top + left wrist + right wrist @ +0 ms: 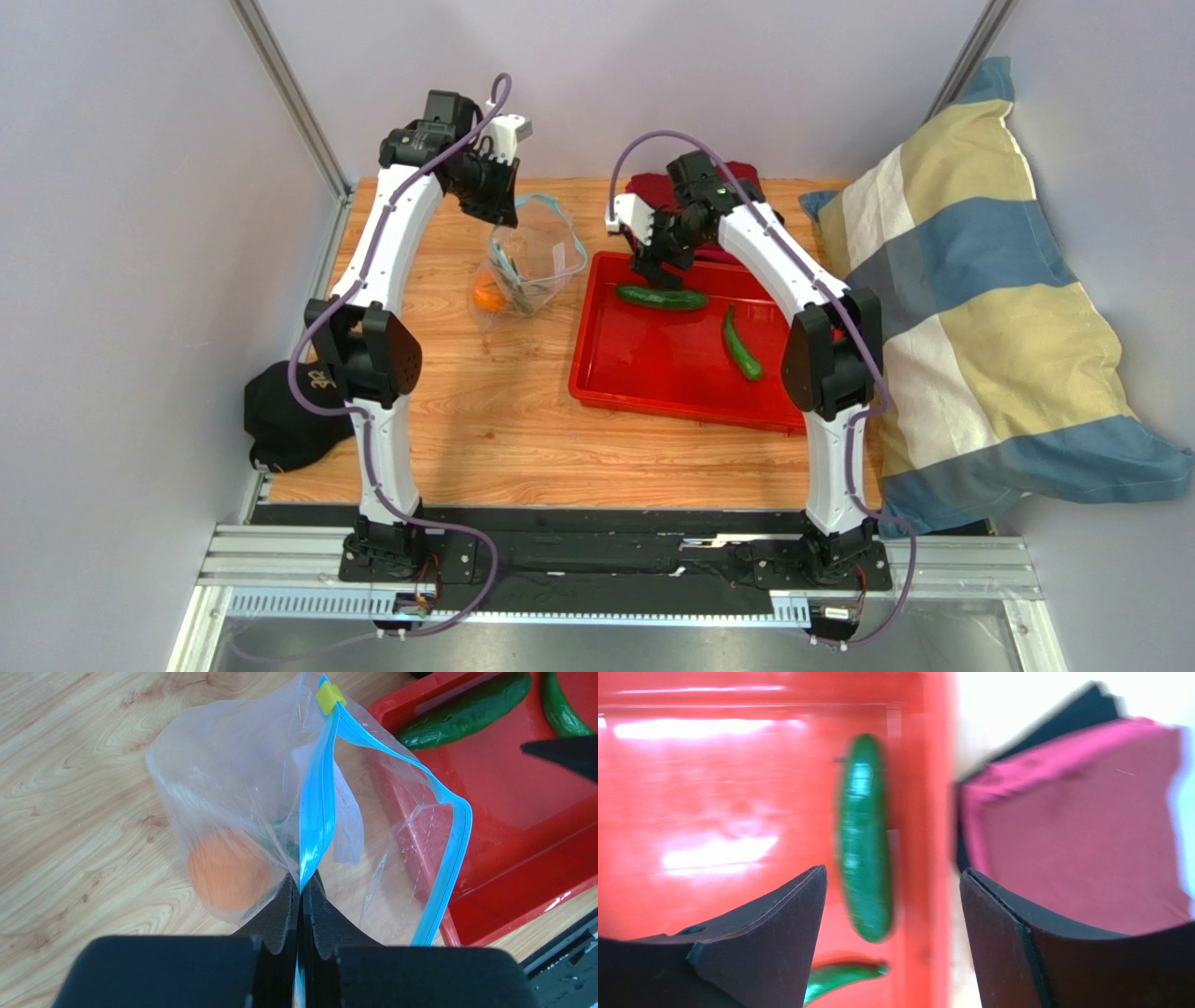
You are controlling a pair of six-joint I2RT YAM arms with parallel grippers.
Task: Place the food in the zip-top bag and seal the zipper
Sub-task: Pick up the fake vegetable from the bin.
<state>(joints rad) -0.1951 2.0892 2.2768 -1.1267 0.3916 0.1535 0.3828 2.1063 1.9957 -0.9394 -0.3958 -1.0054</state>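
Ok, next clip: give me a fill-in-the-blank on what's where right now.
The left gripper pinches the ____ of the bag.
Inside the bag lies the ____.
On the tray, ____ green vegetables are in view.
The right gripper hangs over the tray with its jaws ____.
Missing words: zipper; orange; two; open.

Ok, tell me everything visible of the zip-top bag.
The zip-top bag is clear, floppy plastic with a blue zipper strip and a yellow slider at one end. Its mouth gapes open. The left gripper, shut, pinches one zipper edge and holds it upright on the wooden table, left of the red tray. An orange fruit shows through its wall, apparently inside.
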